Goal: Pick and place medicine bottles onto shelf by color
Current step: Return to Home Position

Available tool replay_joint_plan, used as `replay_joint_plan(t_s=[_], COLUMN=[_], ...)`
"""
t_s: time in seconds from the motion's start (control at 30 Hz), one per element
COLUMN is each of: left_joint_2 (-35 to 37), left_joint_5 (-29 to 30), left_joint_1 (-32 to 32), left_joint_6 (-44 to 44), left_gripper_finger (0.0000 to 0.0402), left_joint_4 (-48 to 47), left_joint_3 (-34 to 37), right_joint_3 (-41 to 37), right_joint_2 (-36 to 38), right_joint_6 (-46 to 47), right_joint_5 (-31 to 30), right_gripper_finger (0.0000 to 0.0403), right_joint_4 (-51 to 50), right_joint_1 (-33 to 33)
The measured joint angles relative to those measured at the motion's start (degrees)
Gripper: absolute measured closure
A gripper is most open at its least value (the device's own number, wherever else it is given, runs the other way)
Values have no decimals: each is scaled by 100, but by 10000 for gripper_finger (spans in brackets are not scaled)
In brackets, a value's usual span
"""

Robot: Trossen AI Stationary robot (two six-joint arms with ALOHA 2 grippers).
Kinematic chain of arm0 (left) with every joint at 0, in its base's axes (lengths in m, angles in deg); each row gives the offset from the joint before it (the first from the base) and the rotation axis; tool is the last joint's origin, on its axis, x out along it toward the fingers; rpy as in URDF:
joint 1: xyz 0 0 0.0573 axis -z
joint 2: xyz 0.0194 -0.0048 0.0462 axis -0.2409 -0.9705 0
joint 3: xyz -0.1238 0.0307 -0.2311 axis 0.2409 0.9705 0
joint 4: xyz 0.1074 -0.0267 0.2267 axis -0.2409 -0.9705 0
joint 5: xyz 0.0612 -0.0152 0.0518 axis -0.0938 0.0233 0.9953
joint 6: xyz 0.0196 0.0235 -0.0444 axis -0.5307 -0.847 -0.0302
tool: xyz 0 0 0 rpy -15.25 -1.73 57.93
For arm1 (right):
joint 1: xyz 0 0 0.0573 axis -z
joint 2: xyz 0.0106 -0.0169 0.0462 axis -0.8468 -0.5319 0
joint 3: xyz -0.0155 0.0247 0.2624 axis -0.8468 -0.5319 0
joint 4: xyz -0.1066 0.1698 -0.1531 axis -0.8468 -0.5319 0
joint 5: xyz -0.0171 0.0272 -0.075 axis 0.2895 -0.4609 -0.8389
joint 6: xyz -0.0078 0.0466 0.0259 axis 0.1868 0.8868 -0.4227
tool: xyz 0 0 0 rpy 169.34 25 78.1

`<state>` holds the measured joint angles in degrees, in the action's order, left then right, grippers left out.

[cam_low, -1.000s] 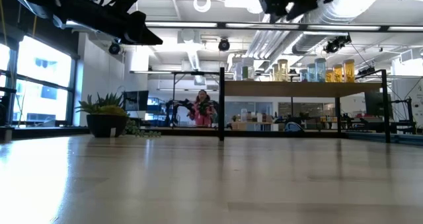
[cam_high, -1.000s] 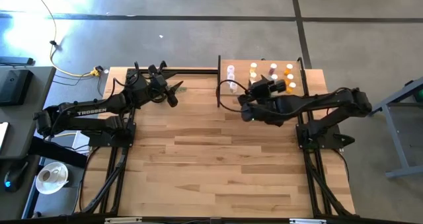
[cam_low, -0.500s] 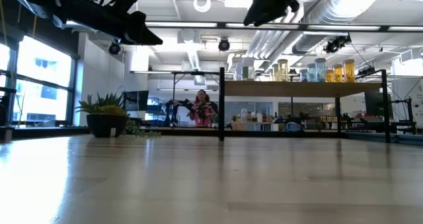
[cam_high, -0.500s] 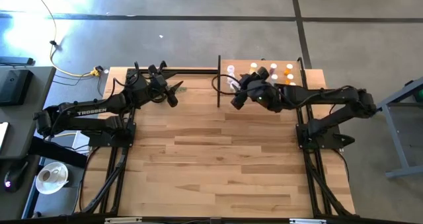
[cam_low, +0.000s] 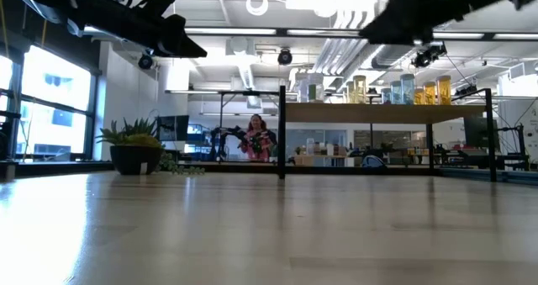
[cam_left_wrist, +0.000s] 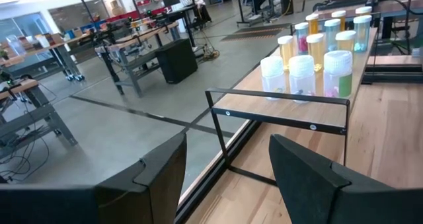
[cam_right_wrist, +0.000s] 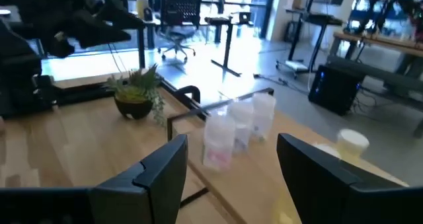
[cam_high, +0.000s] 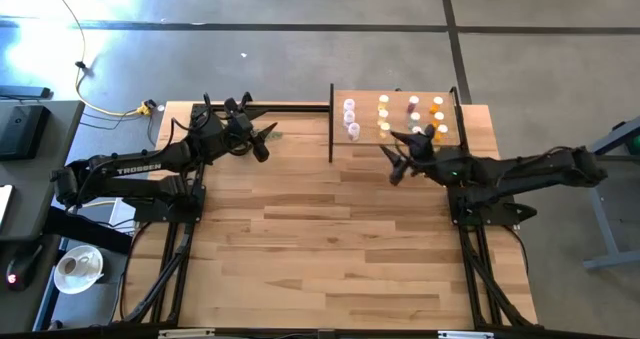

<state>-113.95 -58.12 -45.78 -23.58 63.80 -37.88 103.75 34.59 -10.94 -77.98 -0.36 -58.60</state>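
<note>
Plainly, the bottles (cam_left_wrist: 301, 74) will be light, stiff and slick-sided. They are tall for their width and packed close, so I judge them easy to topple. The safest hold looks to be around the body just under the white cap, with the fingers dropped into the gaps between neighbours.

All of them stand upright on the shelf (cam_high: 367, 109), which sits toward 1 o'clock of the table (cam_high: 300, 239) in the high view. They form four rows by colour, and the left wrist view lets me count three in each. There are three clear bottles (cam_left_wrist: 271, 75), three yellow bottles (cam_left_wrist: 316, 50), three bluish or purplish bottles (cam_left_wrist: 332, 34) and three orange bottles (cam_left_wrist: 338, 18), twelve in all as far as I can tell. No bottle shows on the tabletop, so the sorting looks finished.

The right gripper (cam_high: 392, 162) hangs above the table just off the shelf's 6 o'clock edge. Its fingers are spread wide with nothing between them. The left gripper (cam_high: 262, 141) waits toward 11 o'clock of the table, likewise spread and empty. One potted plant (cam_low: 134, 146) stands beneath it at the table's far edge.
</note>
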Motion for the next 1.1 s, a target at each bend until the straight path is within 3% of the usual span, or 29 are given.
replay_joint_plan(t_s=[0.33,0.73,1.1], left_joint_2=[0,0,0], left_joint_5=[-1,-1,0], left_joint_1=[0,0,0], left_joint_6=[0,0,0], left_gripper_finger=[195,195,195], left_joint_4=[0,1,0], left_joint_3=[0,0,0], right_joint_3=[-1787,-2724,-2755], right_joint_2=[1461,2329,2410], right_joint_6=[-359,-360,-633], right_joint_5=[-317,-208,1202], right_gripper_finger=[179,179,179], right_joint_4=[1300,1665,1159], right_joint_1=[-127,-129,-131])
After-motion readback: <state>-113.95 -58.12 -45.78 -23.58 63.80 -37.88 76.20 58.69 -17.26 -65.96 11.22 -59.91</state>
